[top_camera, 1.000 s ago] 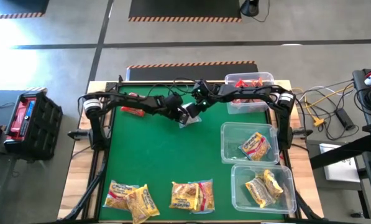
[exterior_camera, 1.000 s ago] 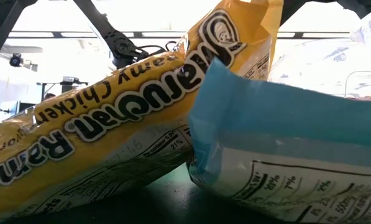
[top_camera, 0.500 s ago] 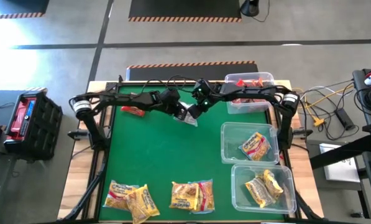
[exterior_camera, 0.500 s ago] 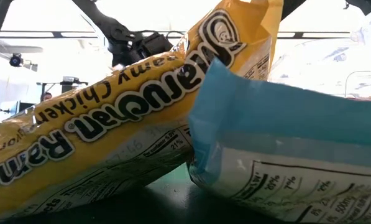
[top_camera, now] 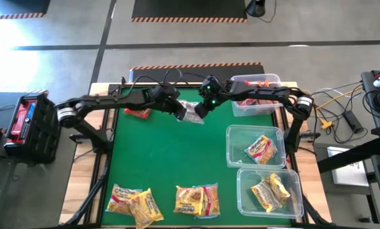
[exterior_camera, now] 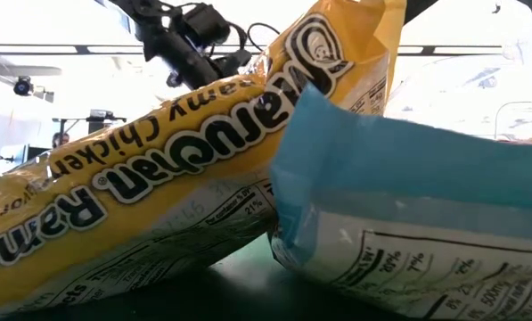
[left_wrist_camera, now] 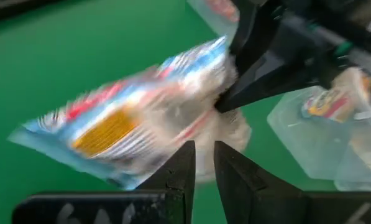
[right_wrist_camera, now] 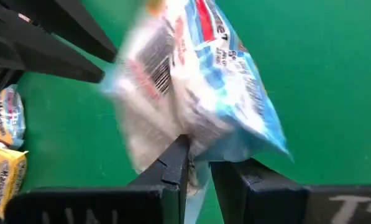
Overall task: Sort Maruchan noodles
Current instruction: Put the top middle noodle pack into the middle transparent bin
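- Nearest the low camera, a yellow creamy-chicken packet [exterior_camera: 159,169] leans against a blue-and-white packet [exterior_camera: 408,205]; the two sit on the green bench top [top_camera: 164,159] at its near edge.
- Along that near edge, the overhead view shows a pair of yellow packets [top_camera: 133,202] toward the left corner and a second yellow-and-blue cluster [top_camera: 197,199] near the middle.
- At the near right corner, a clear bin [top_camera: 295,180] holds yellow packets [top_camera: 269,191].
- Just behind it along the right edge, a second clear bin [top_camera: 233,137] carries one yellow packet [top_camera: 262,149].
- Toward the far edge, over the middle of the bench, both arms meet at a single blue, white and red packet [left_wrist_camera: 141,118].
- The left gripper [left_wrist_camera: 201,163] has its fingers pinched close together beside that packet, not holding it.
- The right gripper [right_wrist_camera: 199,163] is clamped on one end of the packet, jaws nearly together.
- Behind the left arm, a red packet [top_camera: 137,113] lies on the bench near the far left corner.
- At the far right corner, a third clear bin [top_camera: 266,108] holds red packets [top_camera: 253,83].
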You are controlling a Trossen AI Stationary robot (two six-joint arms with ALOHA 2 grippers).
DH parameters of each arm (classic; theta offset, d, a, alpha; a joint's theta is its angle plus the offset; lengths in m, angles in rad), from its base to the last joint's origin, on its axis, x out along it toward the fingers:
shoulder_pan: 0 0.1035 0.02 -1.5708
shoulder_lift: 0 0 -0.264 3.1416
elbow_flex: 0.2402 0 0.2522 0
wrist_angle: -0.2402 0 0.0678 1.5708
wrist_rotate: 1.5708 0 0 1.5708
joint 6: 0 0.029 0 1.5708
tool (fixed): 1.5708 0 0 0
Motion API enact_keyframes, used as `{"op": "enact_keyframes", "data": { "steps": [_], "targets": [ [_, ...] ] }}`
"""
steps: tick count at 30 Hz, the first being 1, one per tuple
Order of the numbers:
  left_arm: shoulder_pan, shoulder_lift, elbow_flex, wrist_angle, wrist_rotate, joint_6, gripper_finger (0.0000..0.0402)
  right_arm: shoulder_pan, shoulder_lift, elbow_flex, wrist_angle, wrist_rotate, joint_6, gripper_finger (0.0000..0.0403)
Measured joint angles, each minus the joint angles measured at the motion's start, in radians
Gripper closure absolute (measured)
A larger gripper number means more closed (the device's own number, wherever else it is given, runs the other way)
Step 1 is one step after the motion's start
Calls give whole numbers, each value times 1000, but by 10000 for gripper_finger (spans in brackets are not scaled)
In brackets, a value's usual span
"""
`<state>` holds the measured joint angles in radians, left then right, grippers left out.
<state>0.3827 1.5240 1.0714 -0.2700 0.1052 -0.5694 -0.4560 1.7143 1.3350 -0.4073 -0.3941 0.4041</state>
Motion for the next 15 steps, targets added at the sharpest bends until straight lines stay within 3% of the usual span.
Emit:
{"op": "enact_keyframes", "data": {
  "steps": [6,15],
  "targets": [
    [-1,-14,1,-7,-2,10,359,-2,-20,0,-1,-6,-18,389],
    [-1,7,0,-33,-36,30,359,-7,-37,0,-24,-6,-65,394]
  ]
}}
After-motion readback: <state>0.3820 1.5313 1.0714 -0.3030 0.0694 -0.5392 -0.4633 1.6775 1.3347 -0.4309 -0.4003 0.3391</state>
